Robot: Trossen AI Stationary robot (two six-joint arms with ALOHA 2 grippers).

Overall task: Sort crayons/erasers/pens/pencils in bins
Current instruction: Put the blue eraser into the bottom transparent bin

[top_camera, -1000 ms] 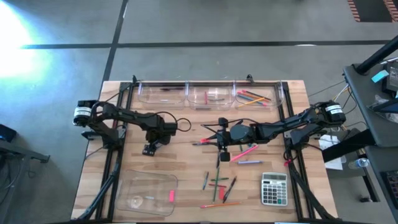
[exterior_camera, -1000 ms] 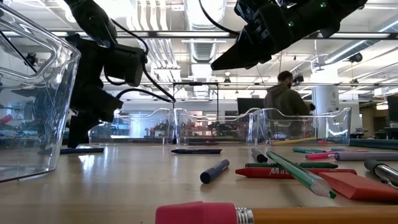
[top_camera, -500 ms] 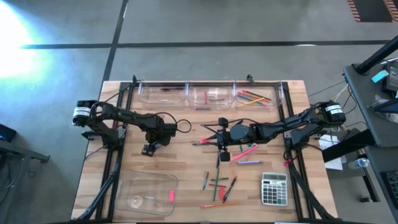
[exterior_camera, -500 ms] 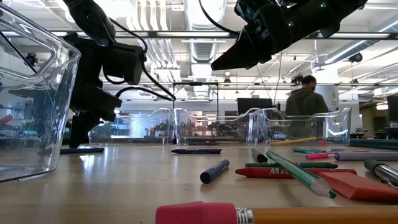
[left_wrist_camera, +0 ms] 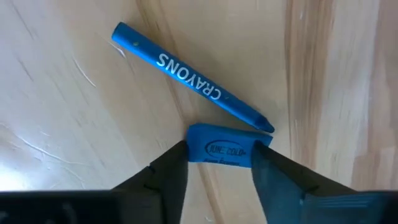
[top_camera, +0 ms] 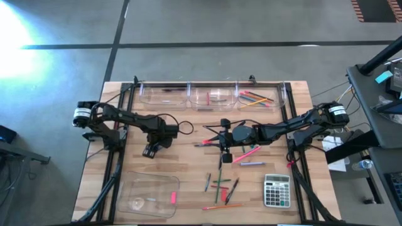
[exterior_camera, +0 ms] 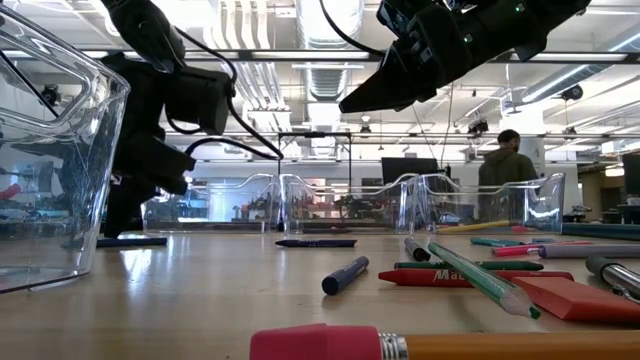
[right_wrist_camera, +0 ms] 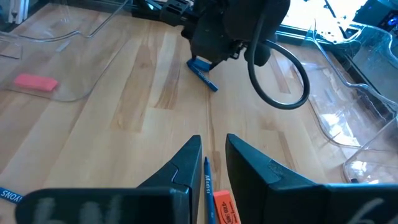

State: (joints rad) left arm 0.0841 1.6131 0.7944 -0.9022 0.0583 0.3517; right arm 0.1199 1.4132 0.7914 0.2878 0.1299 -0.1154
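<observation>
Closing from partly open over the last second, the left gripper is now about to pinch the small blue block eraser lying on the wooden table beside a blue crayon, so a lift toward the shallow clear tray looks next.

I see strong glare washing the floor beyond the bench's far-left corner in the high view. In the low view, ceiling lights backlight the arms, and the nearest pencil is blurred.

Left claw over blue eraser, crayon.
</observation>
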